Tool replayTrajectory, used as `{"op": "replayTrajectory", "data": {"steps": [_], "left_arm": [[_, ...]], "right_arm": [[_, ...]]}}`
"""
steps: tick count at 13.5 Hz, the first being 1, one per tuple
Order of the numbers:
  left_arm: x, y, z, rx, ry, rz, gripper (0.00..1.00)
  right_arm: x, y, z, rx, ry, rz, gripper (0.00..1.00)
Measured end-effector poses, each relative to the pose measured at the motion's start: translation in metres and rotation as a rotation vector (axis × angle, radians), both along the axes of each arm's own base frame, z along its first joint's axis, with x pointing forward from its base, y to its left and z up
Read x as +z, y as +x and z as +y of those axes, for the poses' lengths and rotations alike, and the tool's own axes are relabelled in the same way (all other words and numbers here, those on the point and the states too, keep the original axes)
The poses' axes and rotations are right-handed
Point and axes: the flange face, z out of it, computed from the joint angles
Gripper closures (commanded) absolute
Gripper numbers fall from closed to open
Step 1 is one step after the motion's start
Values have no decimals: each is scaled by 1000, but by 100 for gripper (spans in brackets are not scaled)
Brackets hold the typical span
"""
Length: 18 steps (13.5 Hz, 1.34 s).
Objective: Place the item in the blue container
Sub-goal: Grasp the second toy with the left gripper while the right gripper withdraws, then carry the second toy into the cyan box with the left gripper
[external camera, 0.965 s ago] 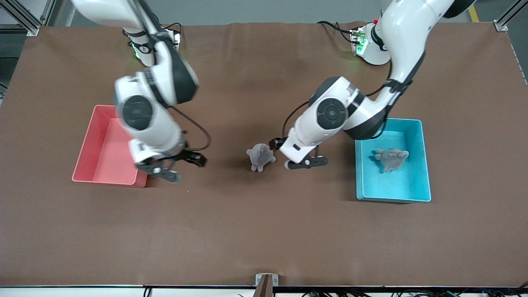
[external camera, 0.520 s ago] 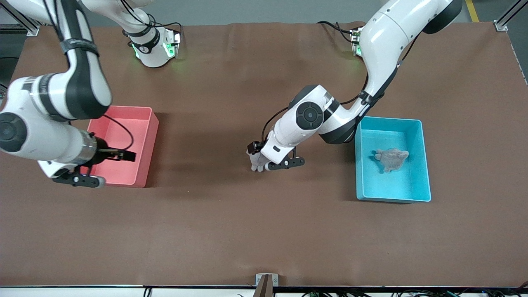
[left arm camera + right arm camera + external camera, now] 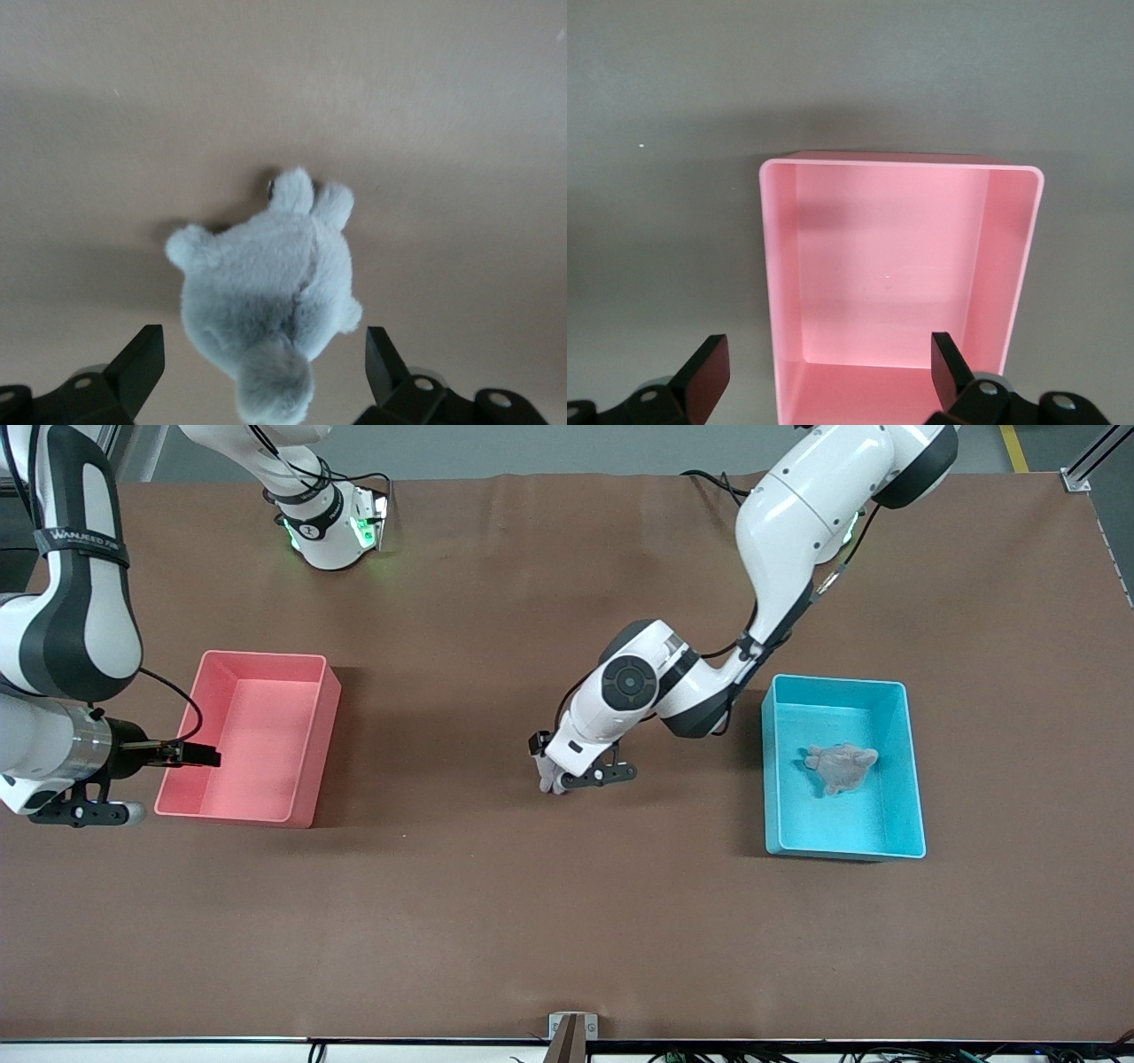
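- Item: a grey plush toy with soft, fuzzy pile, a rounded body, two small ears and a stubby tail. It rests on the bench near mid-bench, well apart from both bins. In the front view only a small part shows below the left end effector.
- Orientation: in the left wrist view the toy's long axis runs from tail to ears, the tail toward the camera and the ears away from it. The body lies between the two fingers.
- Left end effector: low over the toy, fingers spread wide on either side of the plush, not touching it.
- Blue container: light cyan, smooth plastic, rectangular with rounded corners and straight walls. It stands toward the left arm's end of the bench, long axis running from near to far. A second grey plush lies flat on its floor.
- Pink bin: same shape, smooth plastic, toward the right arm's end of the bench. The right wrist view shows its interior from above.
- Right end effector: at the edge of the bench just beside the pink bin, on the side away from the toy, fingers spread wide, holding nothing. This arm is still moving outward.
- Bench surface: matte brown covering, flat and uniform.
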Motion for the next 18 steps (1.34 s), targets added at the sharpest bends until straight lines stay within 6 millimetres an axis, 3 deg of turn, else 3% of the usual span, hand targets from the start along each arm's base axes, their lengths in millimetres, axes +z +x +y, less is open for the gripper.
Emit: {"op": "replayTrajectory", "data": {"steps": [4, 7, 9, 14, 16, 18], "left_arm": [[-16, -3, 0, -4, 17, 13, 3], [-19, 3, 6, 8, 22, 8, 6], [-22, 7, 10, 17, 25, 2, 20], [-23, 5, 5, 11, 20, -2, 68], [-21, 6, 4, 12, 16, -6, 77], [-17, 8, 4, 15, 11, -12, 77]], "right_arm": [[3, 0, -8, 11, 2, -7, 0], [18, 2, -8, -5, 0, -10, 0], [32, 2, -3, -55, -8, -4, 0], [56, 2, 2, -100, -16, 0, 0], [64, 2, 1, -103, -17, -6, 0], [69, 3, -2, -108, -19, -13, 0]]}}
